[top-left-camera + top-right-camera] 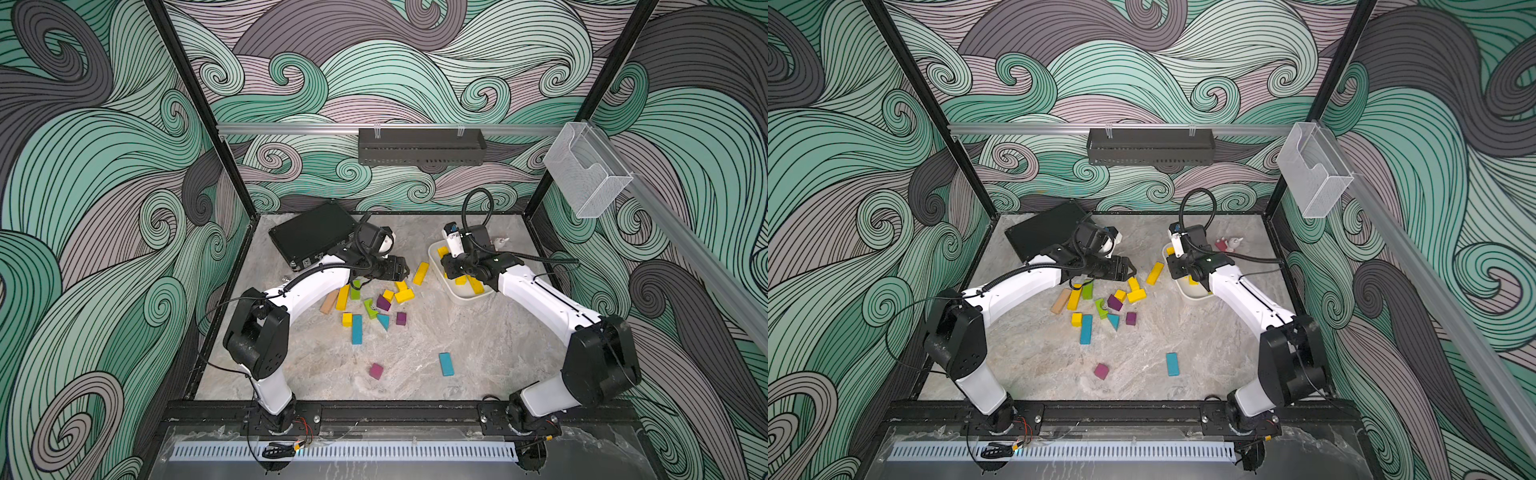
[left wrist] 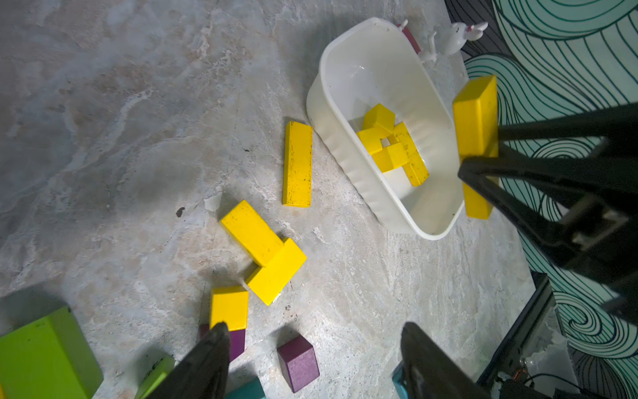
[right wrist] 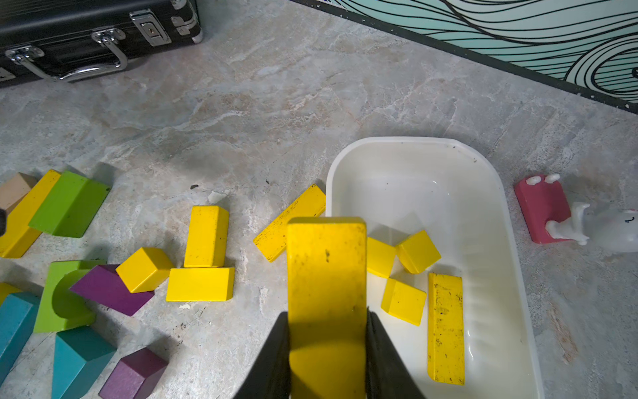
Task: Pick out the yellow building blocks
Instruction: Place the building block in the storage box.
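Note:
My right gripper [image 3: 326, 314] is shut on a long yellow bar [image 3: 326, 269] and holds it above the left rim of the white tub [image 3: 414, 140]. Several yellow building blocks [image 3: 417, 252] lie inside the tub. More yellow blocks lie on the table: a long bar [image 1: 420, 273] next to the tub, two short bars [image 1: 404, 296] touching, a cube [image 1: 387, 295] leaning on a purple block, another bar [image 1: 343, 297] and a cube [image 1: 347, 319]. My left gripper [image 2: 314, 328] hovers open over the pile with nothing between its fingers.
Lime-green blocks [image 1: 355, 289], purple blocks [image 1: 383, 303], teal blocks [image 1: 357, 329] and a tan bar [image 1: 329, 302] are mixed into the pile. A teal bar [image 1: 446, 364] and a purple cube [image 1: 376, 370] lie apart nearer the front. A black case [image 1: 311, 237] sits at the back left. A pink block with a white toy [image 3: 542, 210] lies to the right of the tub.

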{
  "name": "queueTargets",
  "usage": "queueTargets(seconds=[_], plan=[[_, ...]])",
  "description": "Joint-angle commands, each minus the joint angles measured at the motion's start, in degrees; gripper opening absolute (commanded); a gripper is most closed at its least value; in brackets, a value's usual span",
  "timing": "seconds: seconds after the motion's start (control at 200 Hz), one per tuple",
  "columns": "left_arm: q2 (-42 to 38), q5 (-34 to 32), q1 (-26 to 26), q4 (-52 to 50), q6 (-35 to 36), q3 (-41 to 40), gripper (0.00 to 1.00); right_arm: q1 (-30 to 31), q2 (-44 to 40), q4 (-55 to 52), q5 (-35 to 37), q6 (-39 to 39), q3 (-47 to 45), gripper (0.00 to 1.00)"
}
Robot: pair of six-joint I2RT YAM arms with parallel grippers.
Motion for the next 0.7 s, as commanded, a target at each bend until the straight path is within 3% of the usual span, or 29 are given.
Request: queueTargets(seconds=[0.0,0.2,0.695], plan=[[1.89,2.47,-0.24,0.79,3.25,1.9,0.77,-0.74,1.5,-1.31,0.3,-0.16,1.78,0.27],[4.23,6.11,-0.29,-1.62,4.31,4.28,0.77,-1.97,4.55,-1.58,0.82,0.35,3.45,0.27],[4.25,6.21,-0.1,-4.17,4.59,5.0,0.78,-3.91,13.73,-5.16,1.32,1.6,11.42,0.28]])
